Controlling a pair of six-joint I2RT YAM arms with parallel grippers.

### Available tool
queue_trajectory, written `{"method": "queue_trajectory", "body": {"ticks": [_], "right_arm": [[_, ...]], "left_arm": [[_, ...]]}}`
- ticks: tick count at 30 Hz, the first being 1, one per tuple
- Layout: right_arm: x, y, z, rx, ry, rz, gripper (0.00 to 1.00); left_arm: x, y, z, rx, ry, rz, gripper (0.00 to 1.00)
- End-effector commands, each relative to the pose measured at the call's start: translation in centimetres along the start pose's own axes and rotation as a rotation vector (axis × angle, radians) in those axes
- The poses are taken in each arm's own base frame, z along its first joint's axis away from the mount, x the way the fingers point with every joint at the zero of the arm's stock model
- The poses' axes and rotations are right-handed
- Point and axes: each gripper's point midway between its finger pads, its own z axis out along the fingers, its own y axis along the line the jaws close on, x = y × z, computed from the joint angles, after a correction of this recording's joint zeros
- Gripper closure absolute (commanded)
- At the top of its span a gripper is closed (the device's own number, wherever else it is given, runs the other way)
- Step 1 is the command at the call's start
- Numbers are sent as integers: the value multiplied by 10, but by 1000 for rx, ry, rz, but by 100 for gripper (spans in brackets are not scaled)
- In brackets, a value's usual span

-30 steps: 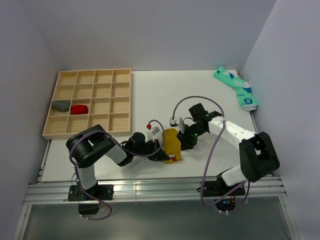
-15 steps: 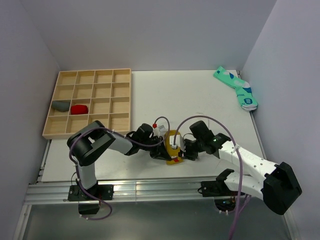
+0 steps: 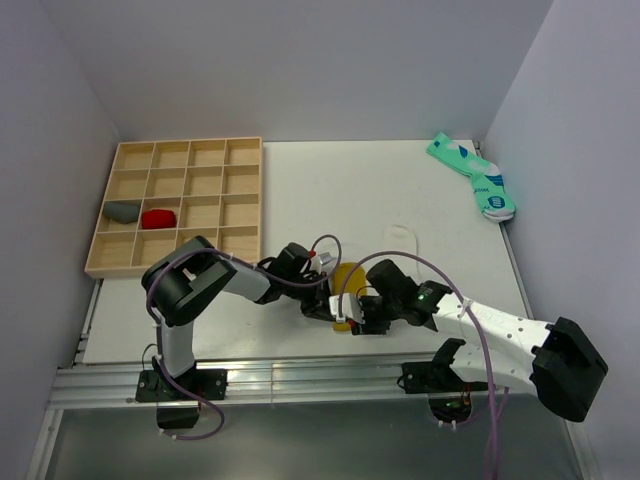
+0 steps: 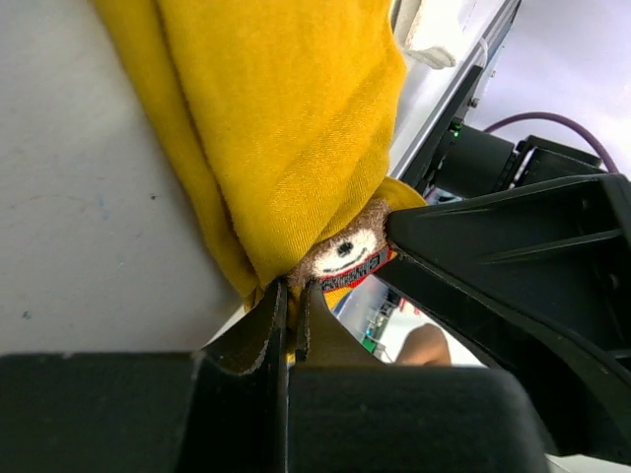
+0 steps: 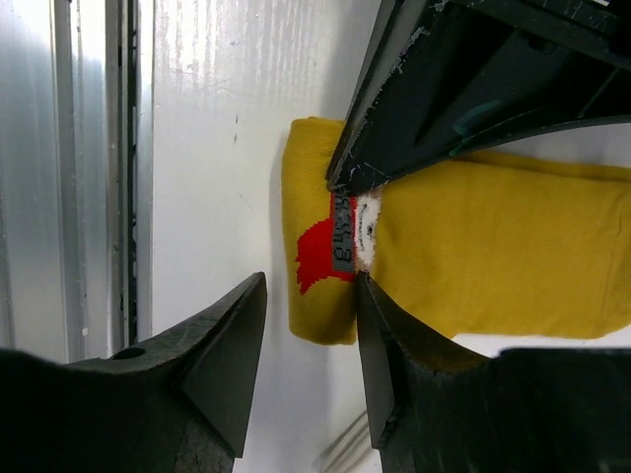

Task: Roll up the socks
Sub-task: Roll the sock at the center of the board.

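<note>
Pale lavender walls close in a white worktop, with both arms reaching in from the bottom of the frame. The mustard-yellow sock lies at lower centre, near the front edge, squeezed between the 2 end effectors.

The left end effector comes in from the left and is clenched on the sock. Its 2 fingers are pressed almost together, nipping the folded edge just beside the small red-and-white mark, and the fabric bunches up from that pinch.

The right end effector comes in from the right with its jaws standing apart, released. The marked end of the sock lies in the gap between them: 1 finger sits over bare worktop beside the sock's end, the other over the yellow cloth. Its tips are right up against the left one's.

Above and right of the pair, a faint pale outline shows the white sock lying flat, apart from both arms.

At upper left a wooden tray holds a grey bundle and a red bundle in adjoining compartments. Teal patterned socks lie at upper right.
</note>
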Motion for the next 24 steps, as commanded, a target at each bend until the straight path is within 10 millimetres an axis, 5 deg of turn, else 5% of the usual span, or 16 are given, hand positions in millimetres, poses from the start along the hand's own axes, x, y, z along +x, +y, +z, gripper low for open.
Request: {"method": "queue_trajectory", "body": {"ticks": [1,9,14,18,24], "right_arm": [[-7,-5,4,35,-15,-29,52],[-1,-10,16,52,22,3,64],[6,-9,23,46,47,43,90],[12,-11,23,58,61,57,94],[12,-14,15,12,41,125,95]], "left_arm": [[6,27,1,-81,19,-85,100],[2,18,0,-39,-4,-103,100],[-4,8,-5,-2,-63,-142,97],[-10,-1,-14,32,-149,-156,87],[-23,-6,-24,44,-289,-150,85]]}}
